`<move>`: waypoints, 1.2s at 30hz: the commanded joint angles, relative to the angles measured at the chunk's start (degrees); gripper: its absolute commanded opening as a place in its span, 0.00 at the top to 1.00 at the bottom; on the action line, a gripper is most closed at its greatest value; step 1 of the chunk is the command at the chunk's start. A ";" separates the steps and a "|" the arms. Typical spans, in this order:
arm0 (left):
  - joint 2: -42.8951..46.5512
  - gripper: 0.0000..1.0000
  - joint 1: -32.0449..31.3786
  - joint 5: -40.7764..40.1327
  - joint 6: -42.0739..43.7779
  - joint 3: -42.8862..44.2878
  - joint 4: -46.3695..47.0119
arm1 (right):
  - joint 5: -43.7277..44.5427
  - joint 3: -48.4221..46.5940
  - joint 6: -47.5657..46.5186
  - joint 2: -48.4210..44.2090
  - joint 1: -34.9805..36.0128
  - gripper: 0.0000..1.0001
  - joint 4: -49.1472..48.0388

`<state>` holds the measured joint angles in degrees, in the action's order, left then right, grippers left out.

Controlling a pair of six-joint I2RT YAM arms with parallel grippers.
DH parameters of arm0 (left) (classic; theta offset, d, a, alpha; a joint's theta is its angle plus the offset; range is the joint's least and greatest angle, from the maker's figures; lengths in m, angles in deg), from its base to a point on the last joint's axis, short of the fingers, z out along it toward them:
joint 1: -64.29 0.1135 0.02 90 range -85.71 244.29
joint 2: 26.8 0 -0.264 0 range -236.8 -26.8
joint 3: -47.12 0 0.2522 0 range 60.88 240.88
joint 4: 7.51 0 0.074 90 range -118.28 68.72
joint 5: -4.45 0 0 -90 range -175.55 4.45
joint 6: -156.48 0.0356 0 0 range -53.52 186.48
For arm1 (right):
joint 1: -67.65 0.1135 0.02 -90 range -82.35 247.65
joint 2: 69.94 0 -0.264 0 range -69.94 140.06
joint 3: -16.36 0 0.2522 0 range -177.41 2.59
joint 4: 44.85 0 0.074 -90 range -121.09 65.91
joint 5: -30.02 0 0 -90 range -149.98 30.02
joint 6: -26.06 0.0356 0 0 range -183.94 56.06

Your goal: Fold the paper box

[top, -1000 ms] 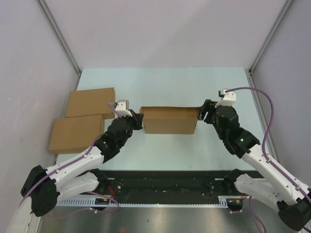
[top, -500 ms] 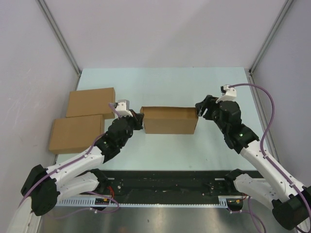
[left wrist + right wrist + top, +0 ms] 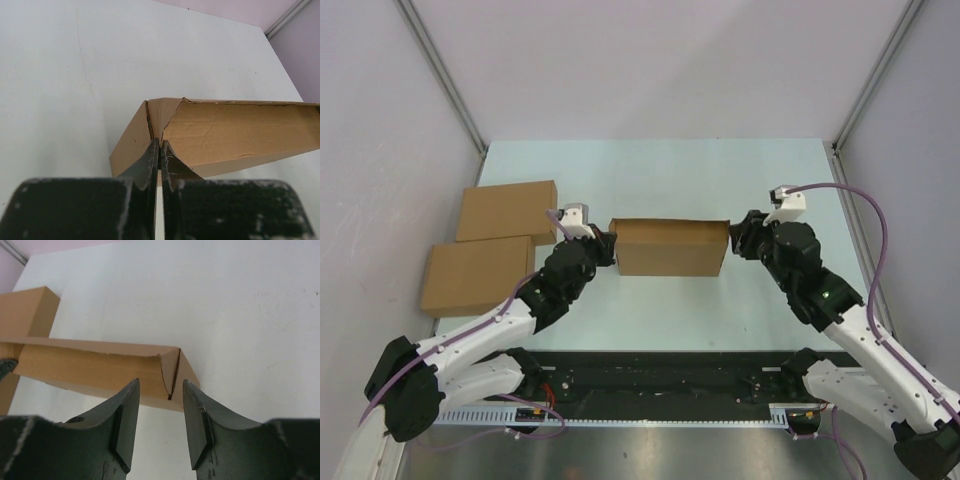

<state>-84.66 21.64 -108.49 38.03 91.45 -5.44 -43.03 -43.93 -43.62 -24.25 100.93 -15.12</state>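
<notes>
The paper box [image 3: 670, 248] stands at the centre of the top view on the pale table [image 3: 720, 180], its long axis running left to right, its top open and its walls upright. In the left wrist view, the paper box [image 3: 235, 135] fills the middle right of the frame, with its end wall and long wall meeting at a corner just above the fingertips. The left gripper [image 3: 603, 247] sits at the left end of the box. Its fingers [image 3: 150, 160] are pressed together with only a hairline gap, tips at that corner. Whether cardboard is pinched between them cannot be told. The right gripper [image 3: 735, 240] sits at the right end of the box. In the right wrist view its fingers [image 3: 125, 415] stand apart, released, and the end corner of the paper box [image 3: 95, 367] lies in line with the gap between them. Two finished flat cardboard boxes lie at the left edge of the table, one [image 3: 507, 211] behind the other [image 3: 477, 274], well apart from the paper box.
</notes>
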 commanded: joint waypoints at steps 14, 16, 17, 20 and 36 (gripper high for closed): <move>-2.08 0.95 -0.59 -1.06 0.15 -0.51 -8.01 | 9.24 0.20 -5.11 4.14 4.87 0.57 -0.32; -1.99 0.95 -0.68 -1.06 0.15 -0.51 -8.10 | 9.06 0.20 -5.37 4.49 4.87 0.58 -1.46; -1.81 0.95 -0.59 -1.06 0.15 -0.60 -8.10 | 8.80 0.03 -5.37 4.93 4.61 0.59 -1.73; -1.64 0.95 -0.59 -1.06 0.23 -0.51 -8.19 | 8.10 -0.06 -5.37 5.98 4.43 0.61 -2.78; -1.99 0.95 -0.59 -0.88 0.50 -0.16 -8.10 | 7.75 -1.82 -6.87 9.59 3.73 0.76 -6.21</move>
<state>-85.19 21.55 -109.01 38.03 91.78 -5.48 -35.62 -43.60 -49.42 -15.55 105.00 -18.31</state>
